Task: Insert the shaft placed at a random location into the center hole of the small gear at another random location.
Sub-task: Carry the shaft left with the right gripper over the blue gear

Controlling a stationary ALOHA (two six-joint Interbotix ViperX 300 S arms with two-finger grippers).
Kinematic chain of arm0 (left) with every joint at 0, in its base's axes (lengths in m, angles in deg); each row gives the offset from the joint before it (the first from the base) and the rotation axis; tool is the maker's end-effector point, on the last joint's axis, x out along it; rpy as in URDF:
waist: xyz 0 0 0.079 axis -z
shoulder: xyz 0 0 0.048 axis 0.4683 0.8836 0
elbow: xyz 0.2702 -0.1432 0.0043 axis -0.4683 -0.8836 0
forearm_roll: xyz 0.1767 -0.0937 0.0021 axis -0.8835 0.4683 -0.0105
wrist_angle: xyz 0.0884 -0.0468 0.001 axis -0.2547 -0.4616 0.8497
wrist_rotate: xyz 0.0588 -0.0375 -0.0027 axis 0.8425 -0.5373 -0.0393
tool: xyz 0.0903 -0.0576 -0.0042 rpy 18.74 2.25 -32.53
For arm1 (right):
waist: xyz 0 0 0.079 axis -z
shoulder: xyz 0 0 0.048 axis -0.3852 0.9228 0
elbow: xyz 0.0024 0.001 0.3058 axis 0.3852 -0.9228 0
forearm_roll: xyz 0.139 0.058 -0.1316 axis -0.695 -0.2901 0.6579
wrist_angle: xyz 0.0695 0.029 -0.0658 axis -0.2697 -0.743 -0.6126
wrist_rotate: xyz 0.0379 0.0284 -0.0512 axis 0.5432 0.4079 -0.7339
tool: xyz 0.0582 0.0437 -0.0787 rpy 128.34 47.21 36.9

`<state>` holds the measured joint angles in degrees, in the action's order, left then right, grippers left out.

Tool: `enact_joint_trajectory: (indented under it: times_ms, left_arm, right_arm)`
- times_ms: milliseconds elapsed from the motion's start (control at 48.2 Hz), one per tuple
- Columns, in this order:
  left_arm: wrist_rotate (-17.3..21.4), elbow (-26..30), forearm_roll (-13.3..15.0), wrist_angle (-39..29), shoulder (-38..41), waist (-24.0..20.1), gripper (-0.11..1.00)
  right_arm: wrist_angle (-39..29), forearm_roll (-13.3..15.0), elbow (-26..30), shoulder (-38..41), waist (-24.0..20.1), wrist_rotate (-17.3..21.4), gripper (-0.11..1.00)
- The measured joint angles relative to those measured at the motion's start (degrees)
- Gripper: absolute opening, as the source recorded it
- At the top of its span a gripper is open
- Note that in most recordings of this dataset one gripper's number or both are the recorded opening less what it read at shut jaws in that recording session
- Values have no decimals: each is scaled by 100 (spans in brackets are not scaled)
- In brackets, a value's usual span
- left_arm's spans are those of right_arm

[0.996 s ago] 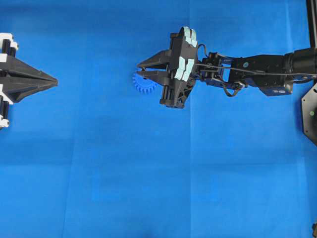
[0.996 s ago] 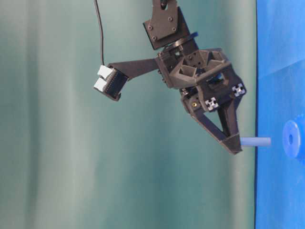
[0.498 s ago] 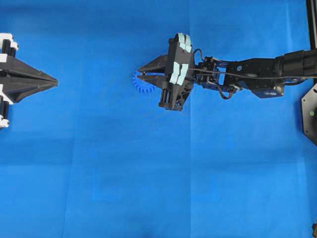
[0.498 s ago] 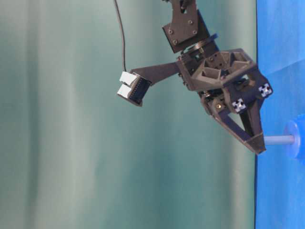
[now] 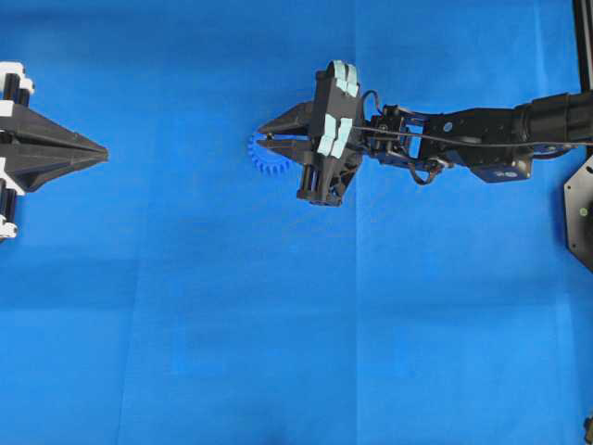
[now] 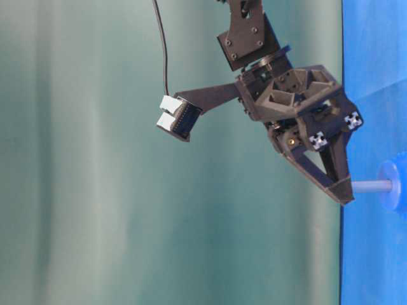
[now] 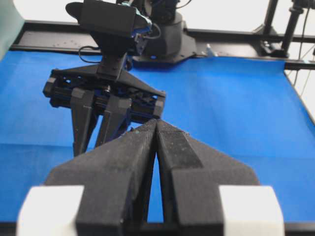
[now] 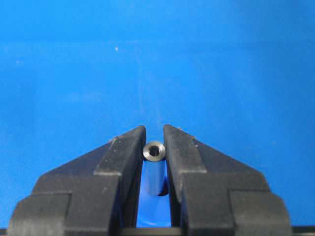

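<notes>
At the far left of the overhead view the left gripper is seen parked, its jaws pressed together on nothing, well apart from the work. In its own wrist view the two fingers are shown meeting at a thin seam, with the right arm seen beyond them over the blue cloth.

Further right, the small gear is found lying flat on the cloth, mostly covered from above by the right gripper. The shaft is gripped between that gripper's jaws. In the table-level view its long axis is seen square to the cloth surface, and its free end is met by the raised hub of the gear; the center hole itself is hidden in that view. In the right wrist view the shaft is seen end-on, pinched between the two fingers, with the blue gear and its dark center hole behind it.

Compared with a second ago, the gripper has been brought closer to the cloth, and the gap then visible between the shaft tip and the gear has been closed. No change is seen over the last half second.
</notes>
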<state>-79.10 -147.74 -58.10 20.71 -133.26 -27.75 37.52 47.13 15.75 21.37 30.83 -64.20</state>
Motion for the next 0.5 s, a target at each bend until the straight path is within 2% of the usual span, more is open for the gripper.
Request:
enact_joint_trajectory:
  times_ms: [270, 498]
  left_arm:
    - [0, 0, 0, 0, 0, 0, 0]
    - [0, -9, 0, 0, 0, 0, 0]
  right_arm:
    - [0, 0, -79, -527, 26, -26, 4]
    - [0, 0, -88, -527, 35, -26, 4]
